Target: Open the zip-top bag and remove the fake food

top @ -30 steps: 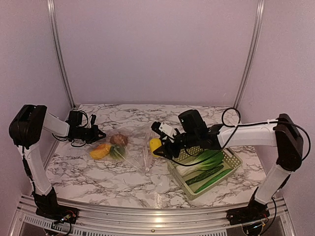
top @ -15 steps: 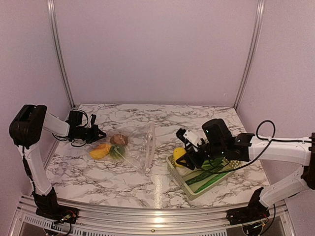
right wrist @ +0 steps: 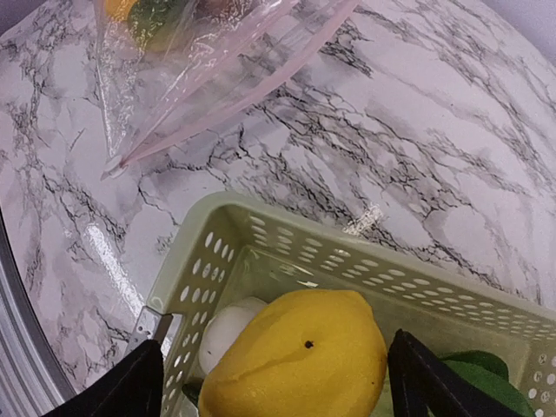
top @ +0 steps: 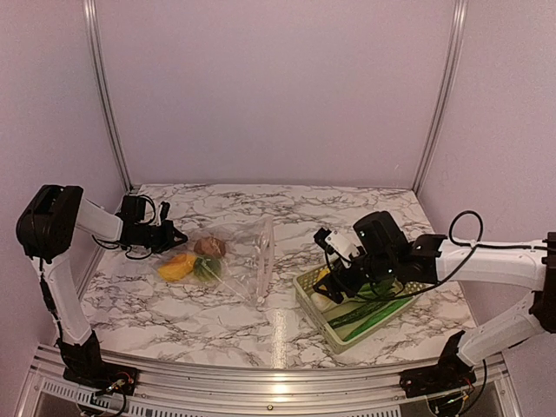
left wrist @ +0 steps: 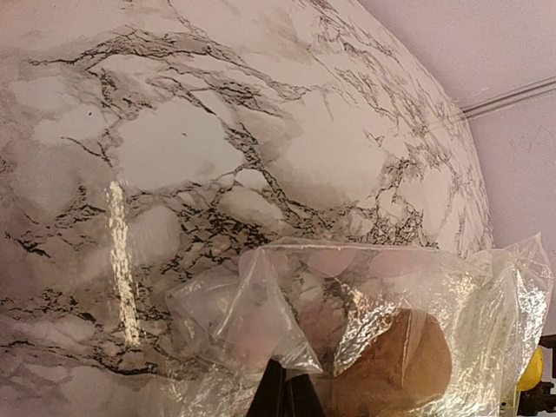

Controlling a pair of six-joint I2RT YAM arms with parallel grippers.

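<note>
The zip-top bag [top: 233, 257] lies clear and crinkly at mid-left of the table, its mouth standing open toward the right. Inside it are a brown potato [top: 209, 247], an orange-yellow fruit [top: 176, 267] and a greenish mango [top: 207, 268]. My left gripper [top: 171, 236] is shut on a fold of the bag's plastic [left wrist: 287, 347] beside the potato [left wrist: 395, 369]. Over the basket's left end my right gripper [right wrist: 278, 382] stands open. The yellow lemon [right wrist: 295, 356] sits between its fingers [right wrist: 430, 382], inside the basket, with a gap on the left side.
The pale green lattice basket [top: 349, 335] stands at the right front and holds a bok choy [top: 323, 301] and a dark cucumber [top: 375, 314]. Its rim [right wrist: 261, 213] lies close to the bag's zipper edge [right wrist: 217, 104]. Walls enclose the table on three sides.
My right arm has carried the lemon from the bag's mouth rightward and down into the basket, and its jaws have widened around it. The left arm has held still.
</note>
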